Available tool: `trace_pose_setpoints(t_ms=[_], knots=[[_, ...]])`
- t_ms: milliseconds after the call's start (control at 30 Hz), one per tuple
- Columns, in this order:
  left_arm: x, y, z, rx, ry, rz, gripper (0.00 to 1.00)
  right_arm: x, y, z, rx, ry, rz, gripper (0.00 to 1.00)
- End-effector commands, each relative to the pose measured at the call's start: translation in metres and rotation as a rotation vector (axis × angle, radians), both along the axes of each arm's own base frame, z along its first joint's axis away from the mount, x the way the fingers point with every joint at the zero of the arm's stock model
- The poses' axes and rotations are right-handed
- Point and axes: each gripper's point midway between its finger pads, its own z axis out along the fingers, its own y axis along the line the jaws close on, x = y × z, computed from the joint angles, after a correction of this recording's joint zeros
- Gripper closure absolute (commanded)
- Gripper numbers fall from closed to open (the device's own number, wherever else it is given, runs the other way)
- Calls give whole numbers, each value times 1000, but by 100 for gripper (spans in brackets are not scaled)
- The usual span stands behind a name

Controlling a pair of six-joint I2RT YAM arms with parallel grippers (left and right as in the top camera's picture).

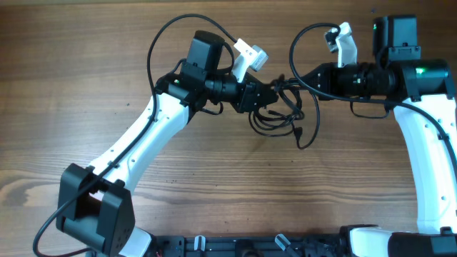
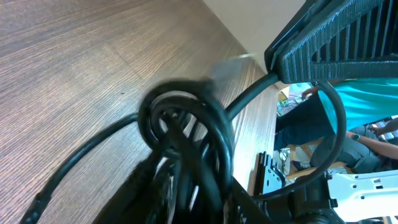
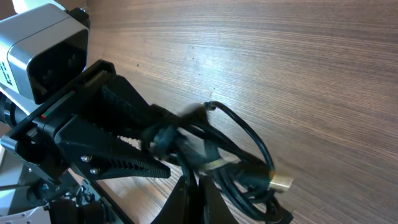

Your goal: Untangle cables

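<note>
The wooden desk [image 1: 214, 185] carries both white arms, which reach toward each other over its far middle. The left end effector [image 1: 275, 95] has its jaws a little apart with cords lying between them; whether it grips them I cannot tell. The right end effector [image 1: 295, 81] is fully closed, just beside it. The cables [image 2: 219, 134] hang bunched between the two, loops dangling above the desk, one gold-tipped plug [image 3: 281, 183] showing.
</note>
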Motion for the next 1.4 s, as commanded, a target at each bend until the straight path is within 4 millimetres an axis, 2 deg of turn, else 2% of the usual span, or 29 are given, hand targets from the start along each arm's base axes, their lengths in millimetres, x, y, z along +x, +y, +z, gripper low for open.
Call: trace_pose_setpoints(t_ms=[0, 200, 333, 500, 633, 767, 900, 1000, 1167, 1233, 1300, 1367], knots=[[3, 2, 1, 15, -20, 20, 69, 0, 2, -5, -6, 12, 14, 96], [12, 10, -15, 96, -15, 91, 68, -1, 1, -7, -5, 42, -17, 96], [12, 11, -15, 97, -16, 93, 67, -2, -1, -9, -12, 60, -35, 95], [18, 8, -9, 65, 21, 132, 56, -2, -1, -9, -13, 61, -35, 96], [19, -4, 2, 19, 31, 144, 46, -2, -1, -9, -13, 63, -35, 96], [14, -23, 11, -7, -7, 131, 45, -2, -1, -9, -13, 63, -35, 96], [30, -26, -10, 70, 129, 370, 42, -3, -1, -10, -13, 64, -35, 96], [28, -30, -20, 79, 211, 414, 43, -3, -1, -10, -14, 67, -35, 96], [33, 7, -61, 283, 277, 612, 44, -1, -11, -17, -67, 85, -84, 94], [28, 19, -73, 354, 293, 648, 43, 1, -17, -20, -94, 102, -134, 86], [24, 35, -85, 440, 303, 694, 43, 1, -18, -21, -97, 101, -134, 75], [22, 45, -91, 487, 306, 718, 43, 2, -18, -21, -97, 100, -134, 69]])
